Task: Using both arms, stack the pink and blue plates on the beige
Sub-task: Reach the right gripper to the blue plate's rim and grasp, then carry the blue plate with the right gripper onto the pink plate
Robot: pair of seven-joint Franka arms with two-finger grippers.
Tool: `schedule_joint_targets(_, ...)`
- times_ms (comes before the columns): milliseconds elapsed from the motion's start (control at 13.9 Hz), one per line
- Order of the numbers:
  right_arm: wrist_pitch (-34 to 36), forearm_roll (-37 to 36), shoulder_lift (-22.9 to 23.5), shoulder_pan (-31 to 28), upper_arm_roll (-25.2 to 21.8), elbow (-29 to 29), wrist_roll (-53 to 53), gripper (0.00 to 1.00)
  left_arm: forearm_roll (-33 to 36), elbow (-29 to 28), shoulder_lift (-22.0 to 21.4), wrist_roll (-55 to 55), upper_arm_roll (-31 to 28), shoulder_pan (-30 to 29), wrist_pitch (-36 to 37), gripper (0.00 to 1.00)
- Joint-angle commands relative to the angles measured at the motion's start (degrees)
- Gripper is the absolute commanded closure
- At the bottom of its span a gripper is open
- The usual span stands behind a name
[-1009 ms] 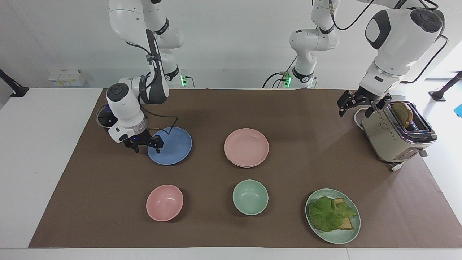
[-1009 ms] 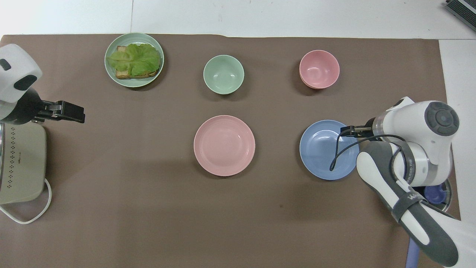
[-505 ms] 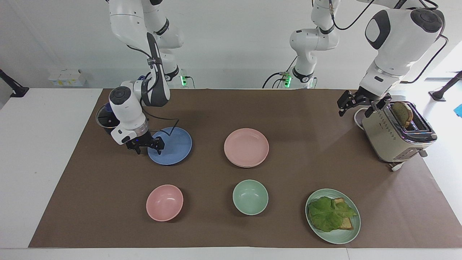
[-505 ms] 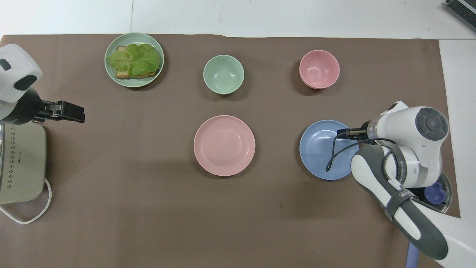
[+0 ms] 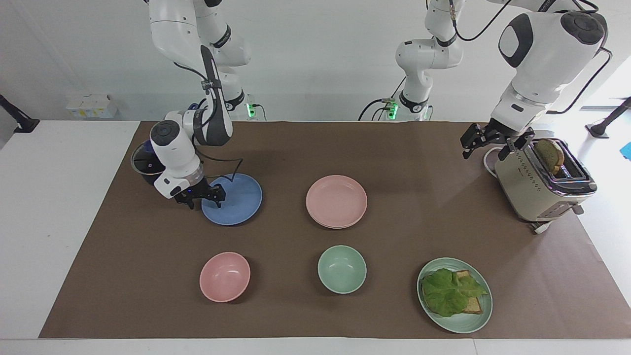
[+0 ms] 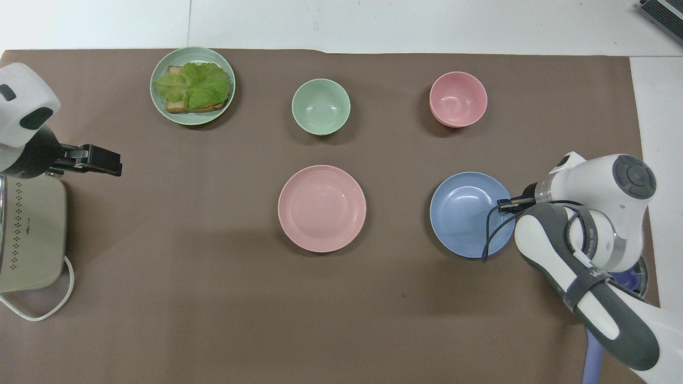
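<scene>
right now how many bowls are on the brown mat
2. The round matte pink bowl sits toward the right arm's end, farther from the robots than the blue plate. The round mint-green bowl sits beside it, farther out than the pink plate.

A plain white wall (image 5: 315, 59) fills the top of the facing view, evenly lit. Below it stands a white table (image 5: 54, 217), most of its top covered by a large rectangular brown mat (image 5: 404, 231). A small stack of white boxes (image 5: 91, 106) sits against the wall at the upper left. Bright daylight washes out the right edge of the frame.
</scene>
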State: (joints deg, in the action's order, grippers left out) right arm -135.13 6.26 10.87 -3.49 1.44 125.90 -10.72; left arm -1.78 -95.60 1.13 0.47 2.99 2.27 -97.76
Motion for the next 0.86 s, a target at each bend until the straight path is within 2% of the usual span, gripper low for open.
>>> schedule_joint_targets(0, 1.10, 3.04, -0.67, -0.73, 0.23, -0.74, -2.29, 1.00, 0.90, 1.03, 0.45, 0.41, 0.34, -0.43, 1.17, 0.00)
schedule_joint_targets(288, 4.51, 9.64, -1.28, -0.12, 0.32, -3.11, -2.12, 1.00, 0.90, 1.03, 0.45, 0.41, 0.35, -0.43, 1.17, 0.00)
schedule_joint_targets(577, 6.72, 11.83, -5.50, 1.20, 3.29, -4.26, 1.48, 1.00, 0.90, 1.03, 0.45, 0.41, 0.35, -0.43, 1.17, 0.00)
schedule_joint_targets(793, 6.20, 13.78, -5.95, 5.31, 5.59, -5.75, 10.07, 1.00, 0.90, 1.03, 0.45, 0.41, 0.35, -0.43, 1.26, 0.00)
